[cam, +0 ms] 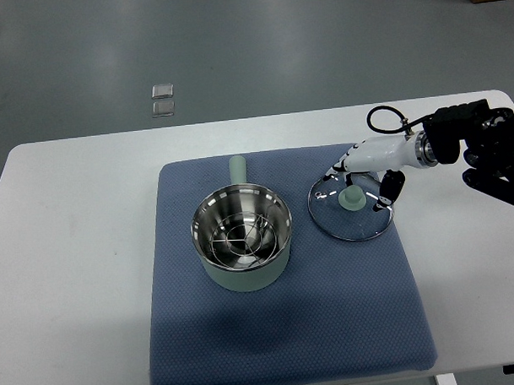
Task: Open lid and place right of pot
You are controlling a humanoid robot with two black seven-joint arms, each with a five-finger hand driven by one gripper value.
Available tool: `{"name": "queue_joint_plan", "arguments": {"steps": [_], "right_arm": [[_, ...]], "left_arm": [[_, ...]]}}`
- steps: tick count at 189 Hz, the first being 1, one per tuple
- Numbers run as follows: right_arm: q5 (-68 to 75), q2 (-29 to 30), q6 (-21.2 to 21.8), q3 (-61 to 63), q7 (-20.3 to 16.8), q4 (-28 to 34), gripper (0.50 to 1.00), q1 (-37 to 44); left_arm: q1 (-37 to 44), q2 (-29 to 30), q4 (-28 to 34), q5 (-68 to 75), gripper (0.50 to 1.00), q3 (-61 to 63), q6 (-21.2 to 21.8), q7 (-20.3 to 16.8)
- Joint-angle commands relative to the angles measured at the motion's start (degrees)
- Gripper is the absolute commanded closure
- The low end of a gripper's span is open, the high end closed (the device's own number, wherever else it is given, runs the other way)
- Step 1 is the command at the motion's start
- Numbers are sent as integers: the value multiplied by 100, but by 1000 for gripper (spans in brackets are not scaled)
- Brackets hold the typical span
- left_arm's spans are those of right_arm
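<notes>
Lid (352, 208): glass disc with a metal rim, lying flat on the blue mat (287, 327), just right of the pot (242, 237) and clear of it, a strip of mat showing between the two. Pale green knob (353, 198) points up at its middle.

Pot: pale green outside, steel inside, uncovered, a wire rack (239, 242) sitting down in it. Its green handle (238, 169) points toward the far edge of the mat.

My right hand (364, 176) comes in from the right edge, white shell, black cable (388, 119) looped above the wrist. It sits directly over the lid. Fingers are spread loosely to either side of the knob, one dark-tipped finger (389, 189) dropping toward the lid's right rim. I appear to be gripping nothing, though from this steep angle I can't be sure whether any fingertip touches the glass.

Mat lies on a white table (73, 250). Beyond the table's far edge, two small clear squares (162, 100) on the grey floor. Left arm not seen.
</notes>
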Motion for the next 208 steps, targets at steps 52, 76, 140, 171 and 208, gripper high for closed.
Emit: {"name": "queue_joint_plan", "arguments": {"steps": [52, 76, 140, 171, 208], "right_arm": [[1124, -289, 70, 207, 28, -54, 589, 148], [1836, -289, 17, 452, -7, -238, 591, 139], [6572, 124, -922, 1059, -314, -1241, 595, -142], [8481, 273, -1407, 1050, -385, -1267, 595, -415], [10019, 440, -1617, 1050, -367, -1267, 587, -749]], "left_arm": [[-1, 0, 0, 0, 500, 0, 0, 2], [-1, 0, 0, 0, 500, 0, 0, 2], [-1, 0, 0, 0, 500, 0, 0, 2], [-1, 0, 0, 0, 500, 0, 0, 2], [-1, 0, 0, 0, 500, 0, 0, 2]]}}
